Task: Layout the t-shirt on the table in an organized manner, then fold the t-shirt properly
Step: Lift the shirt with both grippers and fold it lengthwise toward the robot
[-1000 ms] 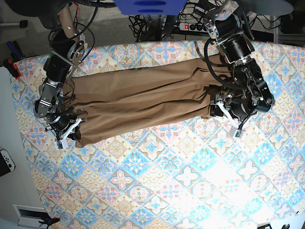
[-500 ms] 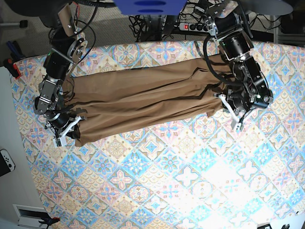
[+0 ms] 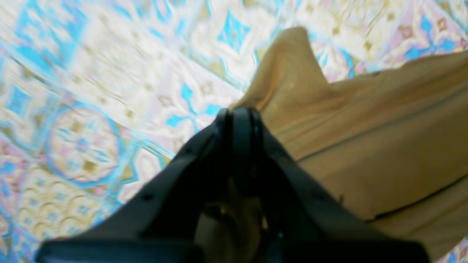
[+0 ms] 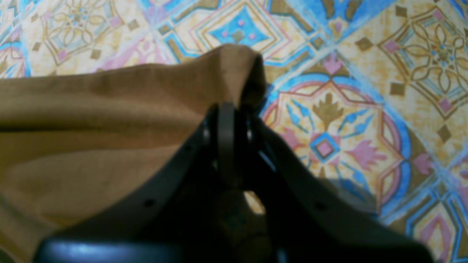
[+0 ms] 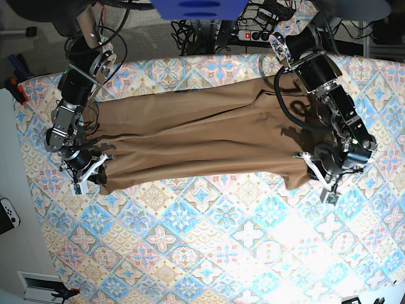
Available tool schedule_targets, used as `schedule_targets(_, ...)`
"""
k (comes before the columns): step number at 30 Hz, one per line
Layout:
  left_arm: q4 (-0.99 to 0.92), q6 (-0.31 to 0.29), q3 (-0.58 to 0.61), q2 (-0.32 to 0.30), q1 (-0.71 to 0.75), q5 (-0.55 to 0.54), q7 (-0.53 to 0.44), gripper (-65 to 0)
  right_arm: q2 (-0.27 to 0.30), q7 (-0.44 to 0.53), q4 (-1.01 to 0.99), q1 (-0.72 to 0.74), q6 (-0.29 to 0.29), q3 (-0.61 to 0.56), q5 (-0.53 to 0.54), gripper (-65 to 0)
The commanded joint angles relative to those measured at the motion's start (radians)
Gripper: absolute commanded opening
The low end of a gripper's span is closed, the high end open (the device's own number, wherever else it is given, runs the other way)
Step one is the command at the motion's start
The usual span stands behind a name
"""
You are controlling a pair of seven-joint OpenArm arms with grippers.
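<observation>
Since before, left gripper (image 5: 314,172) drags its pinched shirt (image 5: 196,136) corner outward; right gripper (image 5: 88,174) also grips; folding remains.

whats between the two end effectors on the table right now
The t-shirt spans the whole stretch in the base view, from the right end effector to the left end effector, each shut on a corner. Nothing else lies there.

Blurred left gripper (image 3: 237,113) pinched shut on a peaked corner of the tan t-shirt (image 3: 384,146), cloth spreading right of it over the patterned table (image 3: 84,109).
</observation>
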Motion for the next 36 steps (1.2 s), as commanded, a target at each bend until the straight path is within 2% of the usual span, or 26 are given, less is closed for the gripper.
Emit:
schedule_targets(1, 0.043, 0.002, 0.007, -0.009, -0.024, -0.007, -0.016, -65.0, 0.013, -0.093, -0.002, -0.007, -0.013, 0.002, -0.078, -65.0)
schedule_targets(5, 0.149, 0.002, 0.114, -0.023, 0.034, -0.005, -0.024, -65.0, 0.013, -0.093, -0.002, -0.007, -0.013, 0.004, -0.076, -65.0)
schedule_targets(9, 0.251, 0.002, 0.238, -0.073, 0.118, 0.001, -0.026, -65.0, 0.013, -0.093, -0.002, -0.007, -0.013, 0.004, -0.075, -65.0)
schedule_targets(11, 0.261, 0.002, 0.263, -0.086, 0.145, 0.002, -0.027, -65.0, 0.013, -0.095, -0.002, -0.007, -0.013, 0.004, -0.075, -65.0)
schedule_targets(16, 0.214, 0.002, 0.264, -0.087, 0.181, 0.030, -0.049, -65.0, 0.013, -0.093, 0.000, -0.007, -0.013, 0.033, -0.075, -65.0)
schedule_targets(20, 0.207, 0.002, 0.271, -0.087, 0.264, 0.084, -0.159, -65.0, 0.011, -0.099, 0.100, -0.009, -0.013, 0.123, -0.076, -65.0)
schedule_targets(24, 0.207, 0.002, 0.269, -0.087, 0.319, 0.128, -0.248, -65.0, 0.011, -0.101, 0.222, -0.065, -0.013, 0.136, -0.076, -65.0)
schedule_targets(28, 0.207, 0.002, 0.264, -0.087, 0.326, 0.137, -0.251, -65.0, 0.008, -0.101, 0.277, -0.073, -0.013, 0.137, -0.076, -65.0)
schedule_targets(36, 0.208, 0.002, 0.261, -0.087, 0.323, 0.137, -0.251, -65.0, -0.036, -0.101, 0.373, -0.098, -0.013, 0.133, -0.076, -65.0)
